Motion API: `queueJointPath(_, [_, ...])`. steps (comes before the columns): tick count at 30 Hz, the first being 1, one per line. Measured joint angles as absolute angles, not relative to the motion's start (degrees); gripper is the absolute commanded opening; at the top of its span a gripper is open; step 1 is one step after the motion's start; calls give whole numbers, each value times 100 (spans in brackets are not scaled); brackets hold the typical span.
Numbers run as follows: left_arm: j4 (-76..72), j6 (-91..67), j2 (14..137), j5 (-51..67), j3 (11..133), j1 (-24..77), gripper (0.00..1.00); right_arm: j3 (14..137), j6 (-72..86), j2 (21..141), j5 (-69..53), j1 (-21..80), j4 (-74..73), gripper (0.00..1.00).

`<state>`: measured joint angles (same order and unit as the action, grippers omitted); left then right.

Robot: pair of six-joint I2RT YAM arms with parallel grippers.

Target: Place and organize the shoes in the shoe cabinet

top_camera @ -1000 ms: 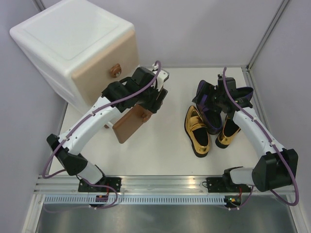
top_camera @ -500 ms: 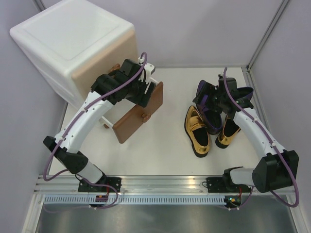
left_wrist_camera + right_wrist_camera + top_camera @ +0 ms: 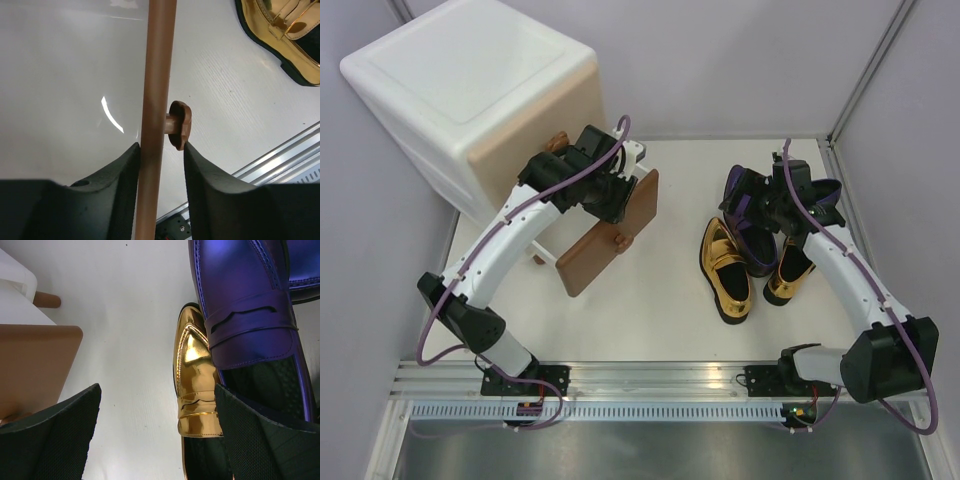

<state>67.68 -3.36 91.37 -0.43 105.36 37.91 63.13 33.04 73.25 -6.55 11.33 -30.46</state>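
Left gripper (image 3: 161, 145) is straddling the open brown drawer front (image 3: 590, 262), grip unclear; right gripper (image 3: 157, 390), spread wide, is hovering over a purple shoe (image 3: 240, 300) near the far-right corner, needing lowering

White tabletop (image 3: 650, 300); pale lilac walls (image 3: 740, 60) around; aluminium rail (image 3: 660, 380) along near edge; soft even light.

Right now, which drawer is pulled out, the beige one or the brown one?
The brown lower drawer: its front stands out from the cabinet. The beige upper drawer sits flush.
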Motion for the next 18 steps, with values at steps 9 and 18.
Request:
queueJointPath(9, [6764, -360, 9286, 154, 10610, 3802, 45, 6313, 3271, 7223, -567, 1096, -3046, 98])
queueJointPath(18, [6764, -370, 9345, 67, 10608, 3813, 33, 6313, 3262, 7157, -517, 1063, -3048, 98])
